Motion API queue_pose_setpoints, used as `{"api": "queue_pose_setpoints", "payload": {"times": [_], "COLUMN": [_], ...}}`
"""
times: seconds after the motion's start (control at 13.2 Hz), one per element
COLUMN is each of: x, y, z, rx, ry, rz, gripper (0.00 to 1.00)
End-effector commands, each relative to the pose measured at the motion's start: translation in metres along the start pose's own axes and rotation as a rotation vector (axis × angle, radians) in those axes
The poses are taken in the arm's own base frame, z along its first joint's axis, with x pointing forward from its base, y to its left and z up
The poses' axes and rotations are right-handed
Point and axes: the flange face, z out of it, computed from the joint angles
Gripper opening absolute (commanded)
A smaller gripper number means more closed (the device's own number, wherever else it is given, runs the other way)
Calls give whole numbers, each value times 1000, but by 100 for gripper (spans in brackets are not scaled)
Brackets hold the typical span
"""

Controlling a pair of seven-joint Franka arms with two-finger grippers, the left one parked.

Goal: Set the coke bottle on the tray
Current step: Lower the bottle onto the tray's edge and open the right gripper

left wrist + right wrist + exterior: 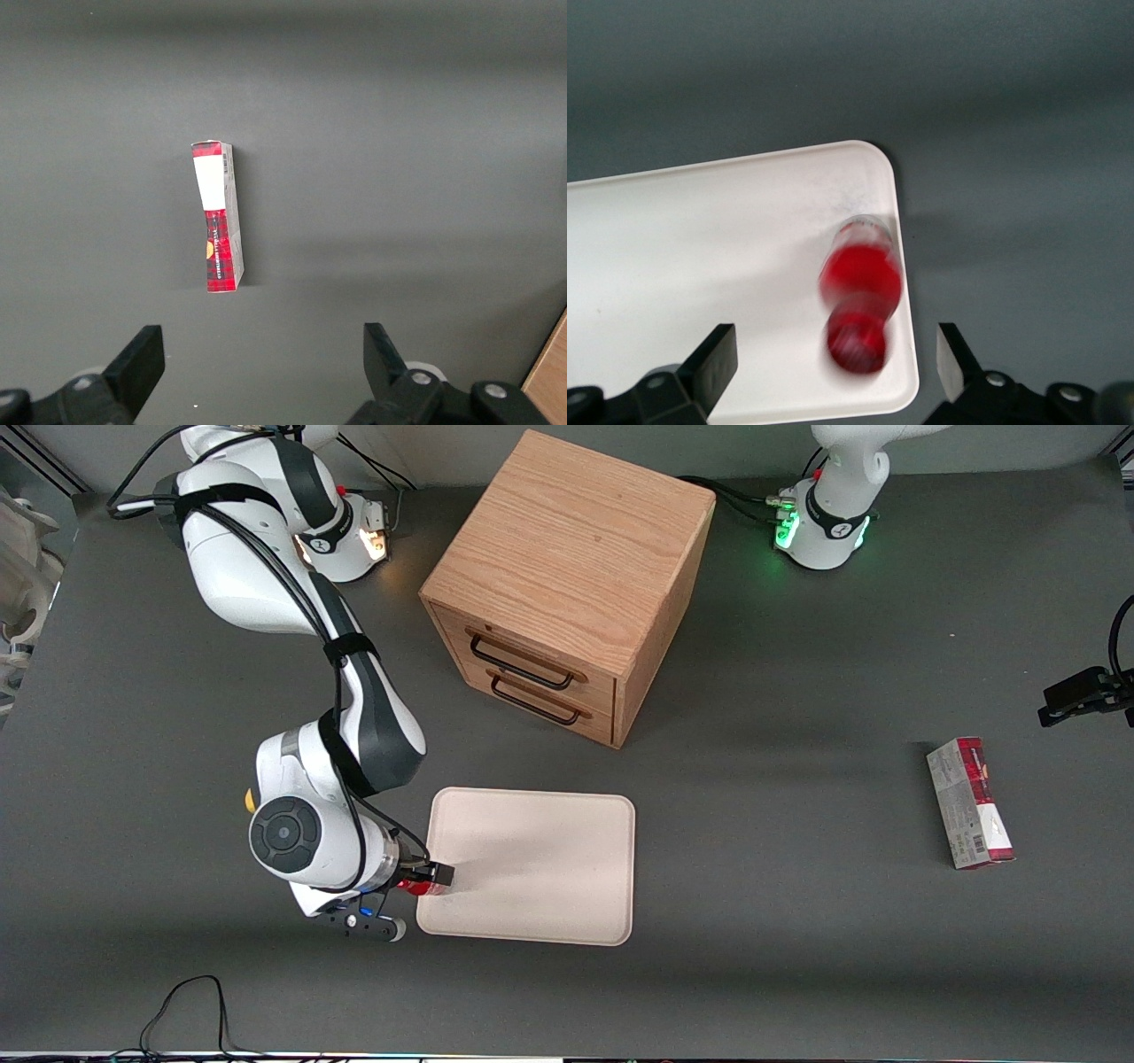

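My right arm bends down over the desk (797, 974), with the wrist low above the corner of the tray (540, 868) that is nearest to the front camera at the working arm's end. My gripper (835, 350) points down there, and its two fingers (716, 359) stand wide apart, one on each side of the coke bottle (861, 292), not touching it. The bottle is on the tray, close to the rim at that corner; it looks blurred, so I cannot tell if it stands fully upright or is tilted. In the front view only a small red part of it (414, 885) shows under my wrist. The desk is a dark grey, matte surface. The tray is flat, cream-beige, with rounded corners and a low rim. A wooden drawer cabinet (567, 584) with two dark handles stands farther from the front camera than the tray. A red-and-grey carton (969, 802) lies flat toward the parked arm's end of the desk, well apart from the tray. The bottle is small, red, with a red cap (857, 340) and a clear base.
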Motion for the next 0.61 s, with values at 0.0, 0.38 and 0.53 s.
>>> {"api": "queue_pose_setpoints", "payload": {"times": [0.0, 0.38, 0.53], "x": [-3, -6, -9], "y": [1, 4, 6], "z": [-14, -12, -26], "rx": [4, -19, -29], "ry": [-2, -35, -31], "rz": [25, 26, 8], "gripper": [100, 100, 100]}}
